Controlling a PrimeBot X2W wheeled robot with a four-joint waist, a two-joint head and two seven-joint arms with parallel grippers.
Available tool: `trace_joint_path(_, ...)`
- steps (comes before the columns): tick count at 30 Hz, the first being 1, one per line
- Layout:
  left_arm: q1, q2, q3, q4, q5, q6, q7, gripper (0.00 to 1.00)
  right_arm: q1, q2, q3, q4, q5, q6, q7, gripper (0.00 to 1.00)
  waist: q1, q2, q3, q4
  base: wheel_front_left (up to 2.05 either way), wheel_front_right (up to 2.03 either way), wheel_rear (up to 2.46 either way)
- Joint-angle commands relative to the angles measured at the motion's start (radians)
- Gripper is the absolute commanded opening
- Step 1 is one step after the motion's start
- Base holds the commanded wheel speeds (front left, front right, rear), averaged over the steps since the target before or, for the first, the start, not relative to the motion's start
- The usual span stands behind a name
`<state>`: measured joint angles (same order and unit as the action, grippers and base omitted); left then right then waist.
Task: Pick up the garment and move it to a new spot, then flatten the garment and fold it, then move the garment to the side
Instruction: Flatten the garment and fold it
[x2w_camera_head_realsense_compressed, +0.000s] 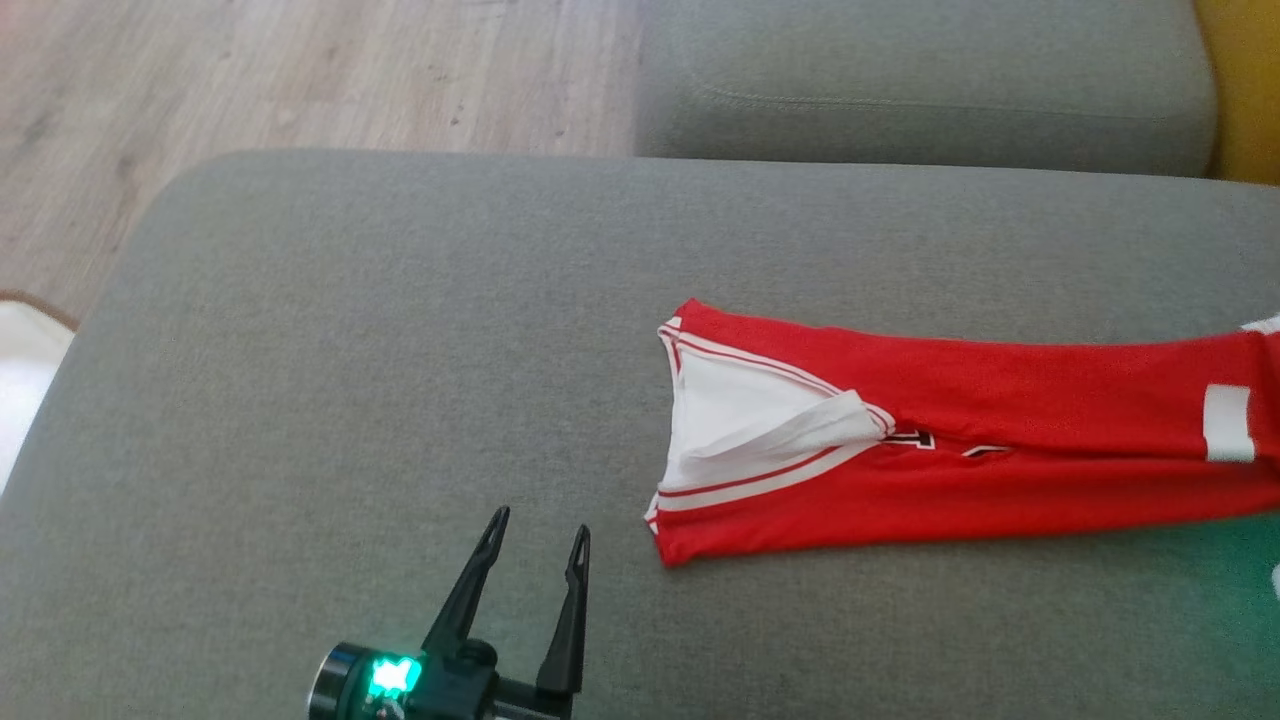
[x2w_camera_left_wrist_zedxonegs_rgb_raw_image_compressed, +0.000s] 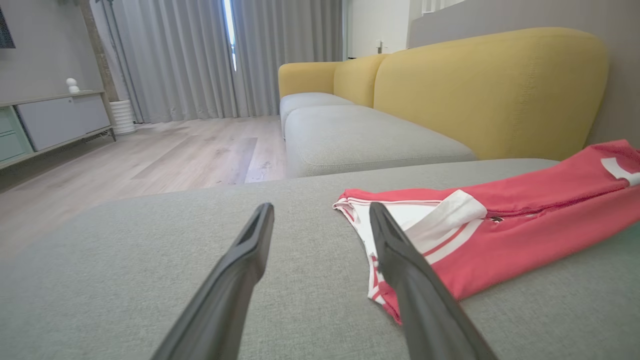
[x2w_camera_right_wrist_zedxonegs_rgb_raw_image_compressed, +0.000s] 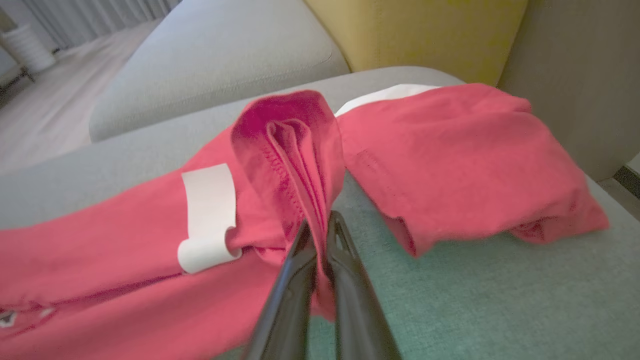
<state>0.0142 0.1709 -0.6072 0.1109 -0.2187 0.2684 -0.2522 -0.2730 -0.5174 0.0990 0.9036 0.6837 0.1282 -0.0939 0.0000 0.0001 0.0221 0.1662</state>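
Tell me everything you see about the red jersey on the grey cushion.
The red jersey is soft fabric with a white-and-red striped V-neck, white lining, black lettering and a white patch. It lies folded into a long band on the grey cushion. The right pincer is shut on a raised fold; the open left pincer stands apart.

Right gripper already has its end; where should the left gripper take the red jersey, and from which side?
Likely the near corner of the collar end, where the red jersey lies doubled with a free edge. Come from the robot's left, sliding the open left gripper low along the grey cushion.
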Motion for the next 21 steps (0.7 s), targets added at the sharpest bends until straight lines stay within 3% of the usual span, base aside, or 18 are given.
trace_joint_path(1, -0.015, -0.010, 0.044, -0.026, 0.013, -0.006, -0.009, 1.00, -0.005, -0.043, 0.003, -0.048, 0.027, 0.003, -0.006, 0.00, 0.0000, -0.0001, -0.010, -0.016, 0.00, 0.00, 0.00)
trace_joint_path(6, -0.004, -0.018, 0.053, -0.015, 0.026, -0.025, -0.009, 1.00, -0.012, -0.016, -0.001, -0.212, 0.118, 0.003, 0.021, 0.00, 0.0000, -0.0001, -0.025, -0.031, 0.00, 0.00, 0.00)
trace_joint_path(14, 0.003, -0.033, 0.061, 0.000, 0.042, -0.056, -0.010, 1.00, -0.020, 0.128, 0.083, -0.525, 0.192, 0.003, 0.099, 0.00, 0.0000, -0.0001, -0.035, -0.007, 0.00, 0.00, 0.00)
trace_joint_path(21, -0.001, -0.050, 0.060, 0.021, 0.054, -0.080, -0.010, 1.00, -0.076, 0.283, 0.205, -0.590, 0.154, 0.003, 0.163, 0.00, 0.0000, -0.0001, -0.035, 0.053, 0.00, 0.00, 0.00)
